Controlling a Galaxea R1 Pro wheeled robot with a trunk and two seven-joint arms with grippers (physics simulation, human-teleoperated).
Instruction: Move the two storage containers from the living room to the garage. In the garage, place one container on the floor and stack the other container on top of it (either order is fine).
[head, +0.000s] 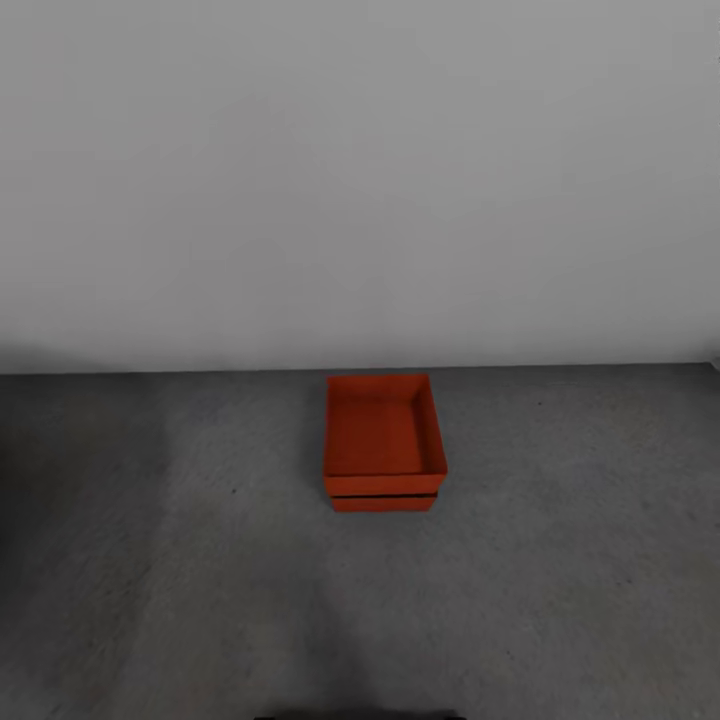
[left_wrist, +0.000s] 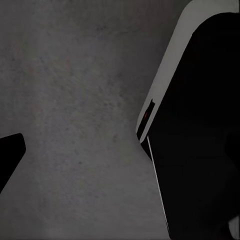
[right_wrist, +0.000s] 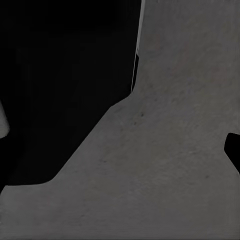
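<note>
As you look ahead: bins (head: 384, 440) stacked on the concrete floor (head: 560, 540), near the wall (head: 360, 180).
Your grippers: both spread.

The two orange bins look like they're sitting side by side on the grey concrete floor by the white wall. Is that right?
Not quite. In the head view they are stacked, not side by side: the upper container sits on the lower container, whose front edge peeks out beneath it. The rest holds: they stand on the grey concrete floor near the white wall.
</note>
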